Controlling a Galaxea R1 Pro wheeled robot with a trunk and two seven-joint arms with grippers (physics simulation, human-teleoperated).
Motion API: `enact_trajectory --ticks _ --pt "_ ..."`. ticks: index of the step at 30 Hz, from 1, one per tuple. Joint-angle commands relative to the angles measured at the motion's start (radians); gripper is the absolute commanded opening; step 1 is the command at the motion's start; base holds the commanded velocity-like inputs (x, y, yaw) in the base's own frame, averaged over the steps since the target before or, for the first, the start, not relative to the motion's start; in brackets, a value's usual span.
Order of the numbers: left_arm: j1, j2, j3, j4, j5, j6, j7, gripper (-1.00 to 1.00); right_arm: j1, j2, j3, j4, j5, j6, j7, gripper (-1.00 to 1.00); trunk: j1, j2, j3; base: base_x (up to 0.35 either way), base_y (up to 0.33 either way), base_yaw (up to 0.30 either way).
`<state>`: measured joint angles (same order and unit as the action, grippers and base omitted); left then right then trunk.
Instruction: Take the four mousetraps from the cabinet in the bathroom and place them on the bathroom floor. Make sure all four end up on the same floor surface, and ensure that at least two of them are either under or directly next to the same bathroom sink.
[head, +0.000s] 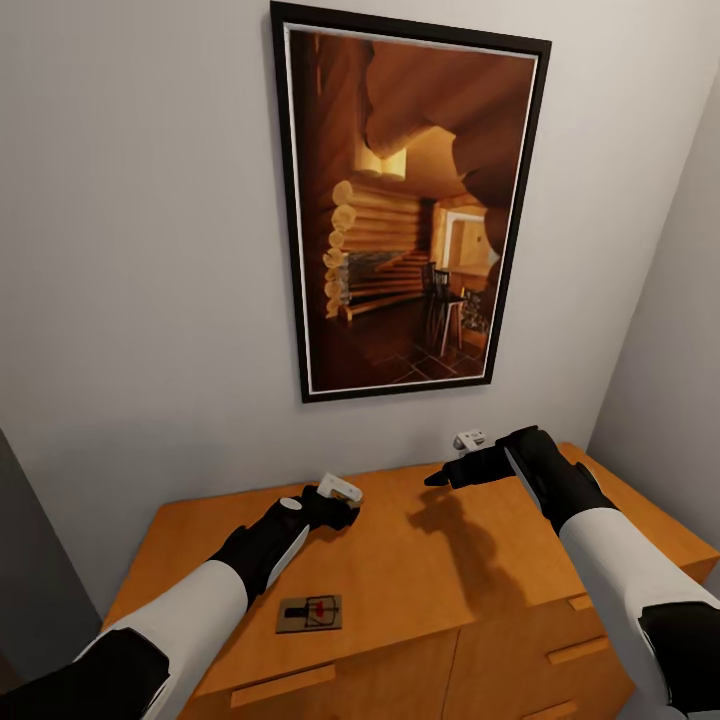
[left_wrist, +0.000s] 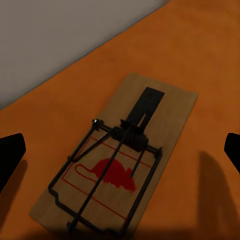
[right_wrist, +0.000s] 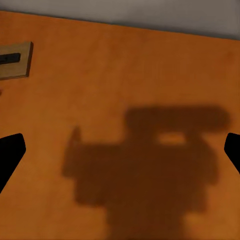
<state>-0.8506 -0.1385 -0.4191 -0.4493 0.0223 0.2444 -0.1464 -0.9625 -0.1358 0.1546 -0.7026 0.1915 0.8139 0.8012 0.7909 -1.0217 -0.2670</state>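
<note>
Picking up the first mousetrap (left_wrist: 117, 162), flat on the cabinet (head: 430, 560) top directly beneath the left gripper (head: 335, 508); both grippers' fingers wide open, empty; next, lowering to close.

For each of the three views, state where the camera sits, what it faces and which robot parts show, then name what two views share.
Head view: from the head, down at the cabinet, picture; both arms show.
Left wrist view: above the mousetrap; black fingertips at the edges.
Right wrist view: over bare cabinet top; fingertips, pincer shadow.
Shared: left and right wrist views both show the mousetrap.
</note>
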Motion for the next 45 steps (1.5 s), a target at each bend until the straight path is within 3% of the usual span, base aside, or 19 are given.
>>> enact_trajectory --ticks 1,8,33,38,45 --pt "-0.001 0.000 -0.003 -0.001 0.002 0.006 -0.001 1.00 -0.001 -0.001 0.002 -0.001 0.011 0.001 0.009 1.00 0.004 -0.008 -0.005 0.000 0.000 0.000" --pt "-0.001 0.000 -0.003 0.000 0.002 0.006 -0.001 1.00 -0.001 -0.001 0.002 -0.001 0.012 0.001 0.010 1.00 0.031 -0.057 -0.027 0.000 0.000 0.000" --pt "-0.001 0.000 -0.003 0.000 0.002 0.006 -0.001 1.00 -0.001 -0.001 0.002 -0.001 0.013 0.001 0.009 1.00 0.031 -0.057 -0.027 0.000 0.000 0.000" --pt "-0.001 0.000 -0.003 0.000 0.002 0.006 -0.001 1.00 -0.001 -0.001 0.002 -0.001 0.012 0.001 0.009 1.00 0.050 -0.092 -0.042 0.000 0.000 0.000" --pt "-0.001 0.002 -0.003 0.000 0.002 0.007 -0.001 1.00 -0.001 -0.001 0.002 -0.001 0.012 0.001 0.009 1.00 0.050 -0.092 -0.042 0.000 0.000 0.000"
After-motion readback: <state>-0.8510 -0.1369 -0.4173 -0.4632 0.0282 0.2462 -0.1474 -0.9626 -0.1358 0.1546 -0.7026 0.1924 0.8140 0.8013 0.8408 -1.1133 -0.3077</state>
